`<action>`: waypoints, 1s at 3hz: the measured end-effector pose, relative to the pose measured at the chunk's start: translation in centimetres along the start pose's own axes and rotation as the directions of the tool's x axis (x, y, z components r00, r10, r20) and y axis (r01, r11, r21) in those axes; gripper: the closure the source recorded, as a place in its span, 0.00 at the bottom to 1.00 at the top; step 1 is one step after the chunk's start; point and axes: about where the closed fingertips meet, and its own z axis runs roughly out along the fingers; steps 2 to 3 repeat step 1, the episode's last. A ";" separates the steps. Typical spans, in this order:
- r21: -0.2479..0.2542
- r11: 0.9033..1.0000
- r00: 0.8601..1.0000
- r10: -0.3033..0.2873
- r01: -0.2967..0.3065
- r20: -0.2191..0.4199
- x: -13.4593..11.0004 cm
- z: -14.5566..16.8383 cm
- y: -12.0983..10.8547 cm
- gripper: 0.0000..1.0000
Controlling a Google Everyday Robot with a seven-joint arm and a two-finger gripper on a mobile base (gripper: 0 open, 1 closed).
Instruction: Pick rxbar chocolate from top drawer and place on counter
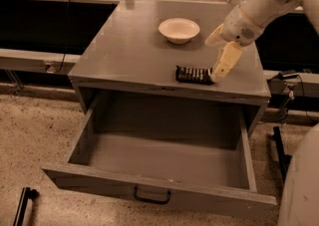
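Observation:
The rxbar chocolate (194, 74), a flat black bar with white lettering, lies flat on the counter (127, 46) near its front edge, right of centre. My gripper (219, 68) hangs just right of the bar. Its fingers are open and one fingertip (215, 76) is at the bar's right end. The gripper holds nothing. The top drawer (149, 158) below is pulled fully out and looks empty, with its dark bar handle (151, 197) on the front panel.
A white bowl (179, 30) stands at the back of the counter, behind the bar. My white arm (259, 6) reaches in from the upper right. My base (301, 185) fills the lower right corner. A speckled floor (30, 135) lies to the left.

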 end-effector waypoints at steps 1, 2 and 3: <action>0.042 0.999 0.996 -0.016 0.012 0.090 0.2 -4.9 0.4 0.00; 0.042 0.999 0.996 -0.016 0.012 0.090 0.2 -4.9 0.4 0.00; 0.042 0.999 0.996 -0.016 0.012 0.090 0.2 -4.9 0.4 0.00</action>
